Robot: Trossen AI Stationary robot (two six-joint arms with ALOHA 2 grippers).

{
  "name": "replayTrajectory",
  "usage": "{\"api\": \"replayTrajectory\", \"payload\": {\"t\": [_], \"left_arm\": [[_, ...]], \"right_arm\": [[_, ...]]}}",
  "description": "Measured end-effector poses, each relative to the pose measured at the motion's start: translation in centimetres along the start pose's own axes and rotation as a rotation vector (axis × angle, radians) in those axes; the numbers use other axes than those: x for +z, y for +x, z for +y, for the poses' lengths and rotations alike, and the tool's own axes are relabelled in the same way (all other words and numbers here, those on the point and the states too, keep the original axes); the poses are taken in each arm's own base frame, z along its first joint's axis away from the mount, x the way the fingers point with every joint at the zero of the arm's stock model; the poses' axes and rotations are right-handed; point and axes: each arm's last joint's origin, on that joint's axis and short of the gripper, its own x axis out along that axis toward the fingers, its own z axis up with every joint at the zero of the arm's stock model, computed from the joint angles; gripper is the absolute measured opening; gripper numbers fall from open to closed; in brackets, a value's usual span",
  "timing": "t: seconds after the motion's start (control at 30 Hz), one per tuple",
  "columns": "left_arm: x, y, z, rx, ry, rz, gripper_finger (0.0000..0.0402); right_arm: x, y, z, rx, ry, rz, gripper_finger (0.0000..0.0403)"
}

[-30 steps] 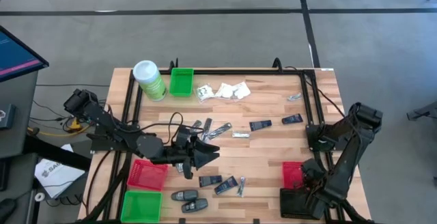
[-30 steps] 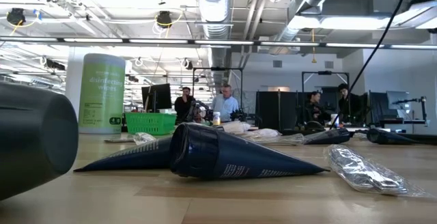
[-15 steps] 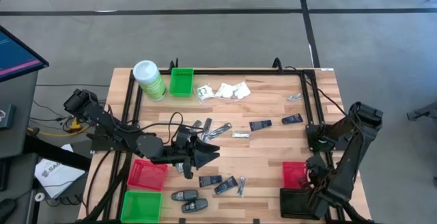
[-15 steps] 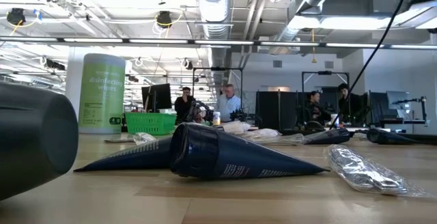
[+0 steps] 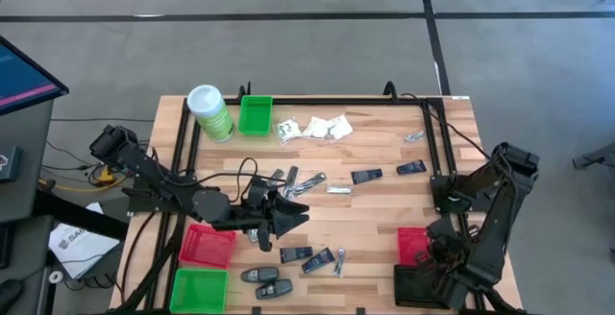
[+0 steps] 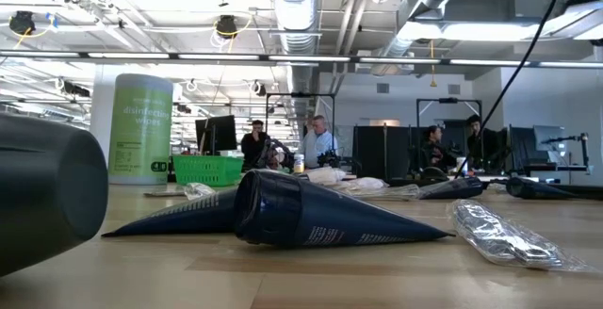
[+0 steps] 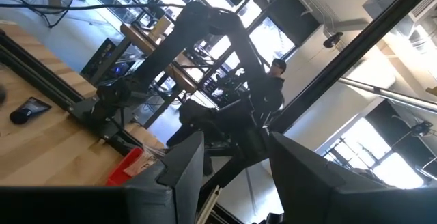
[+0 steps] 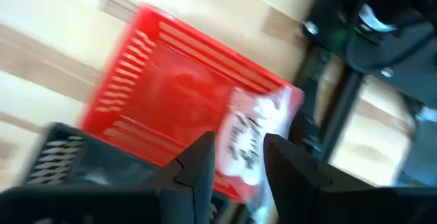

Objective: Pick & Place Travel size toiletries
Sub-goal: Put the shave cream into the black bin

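Observation:
Travel size toiletries lie scattered on the wooden table: white sachets (image 5: 322, 128) at the far side, dark blue packets (image 5: 366, 176) and silvery packets (image 5: 338, 189) in the middle, black oval pieces (image 5: 259, 276) near the front. One white sachet (image 8: 249, 138) lies inside the right red bin (image 8: 171, 94), against its wall. My right gripper (image 8: 239, 142) hangs open above that bin (image 5: 411, 243), pointing steeply down, clear of the sachet. My left gripper (image 7: 233, 142) stands open over the table's middle (image 5: 293, 217), pointing about level, with nothing between its fingers.
A tall green canister (image 5: 209, 113) and a green bin (image 5: 255, 115) stand at the far left. A red bin (image 5: 207, 245) and a green bin (image 5: 200, 289) sit at the near left. A black bin (image 5: 418, 286) adjoins the right red bin. A black frame rail (image 5: 437, 152) runs along the right side.
My right gripper has risen a little above the right red bin and tipped slightly. The left arm has kept still, and the items on the table have not moved.

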Motion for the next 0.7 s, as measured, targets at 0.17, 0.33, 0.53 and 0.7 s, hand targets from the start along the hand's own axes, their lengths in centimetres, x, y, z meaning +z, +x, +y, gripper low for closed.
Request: {"api": "replayTrajectory", "payload": {"t": [0.17,0.33,0.53,0.7], "left_arm": [[0.0,0.0,0.0,0.000,0.000,0.000,0.0159],[0.0,0.0,0.0,0.000,0.000,0.000,0.0159],[0.0,0.0,0.0,0.000,0.002,0.000,0.0159],[0.0,0.0,0.0,-0.003,0.008,0.004,0.0159]], "right_arm": [[0.7,-1.0,0.7,0.105,-0.005,-0.078,0.0117],[1.7,-1.9,1.6,0.192,-0.041,-0.135,0.0117],[3.5,-3.4,3.0,0.287,-0.089,-0.190,0.0117],[5.4,-5.1,4.2,0.367,-0.146,-0.238,0.0117]]}}
